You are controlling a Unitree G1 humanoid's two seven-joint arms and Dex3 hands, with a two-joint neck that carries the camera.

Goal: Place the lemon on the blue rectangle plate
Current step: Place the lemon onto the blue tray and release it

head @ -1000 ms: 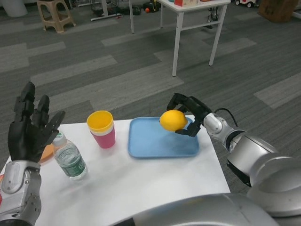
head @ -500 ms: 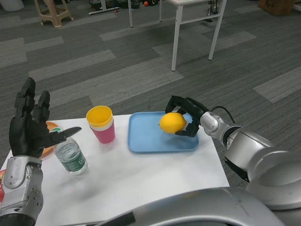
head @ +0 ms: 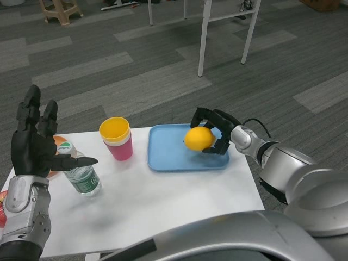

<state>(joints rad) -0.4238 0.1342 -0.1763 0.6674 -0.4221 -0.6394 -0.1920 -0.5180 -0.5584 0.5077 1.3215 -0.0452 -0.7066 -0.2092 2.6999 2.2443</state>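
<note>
1. At the far left you see the left hand [head: 33,144], raised upright above the table's left edge, palm turned away from the camera, to the right. Its fingers are spread and extended, the thumb points out to the right, and it holds nothing.
2. Just behind that hand, an orange object [head: 56,142] shows partly; you cannot tell what it is.
3. Beside the thumb stands a clear water bottle [head: 79,171] with a white cap, upright on the white table [head: 163,201].
4. To its right stands a pink cup [head: 116,140] with a yellow cup nested in its top, upright and apart from the bottle.
5. Next comes the blue rectangle plate [head: 168,155], flat on the table near the far edge, just beside the cup.
6. Over the plate's right half you find the lemon [head: 198,138], gripped by the right hand [head: 215,133], whose fingers curl around it from behind and from below. Whether the lemon touches the plate surface cannot be told.
7. The right forearm [head: 283,168] reaches in from the lower right corner.
8. Beyond the table, white table legs [head: 203,38] stand on grey carpet.
</note>
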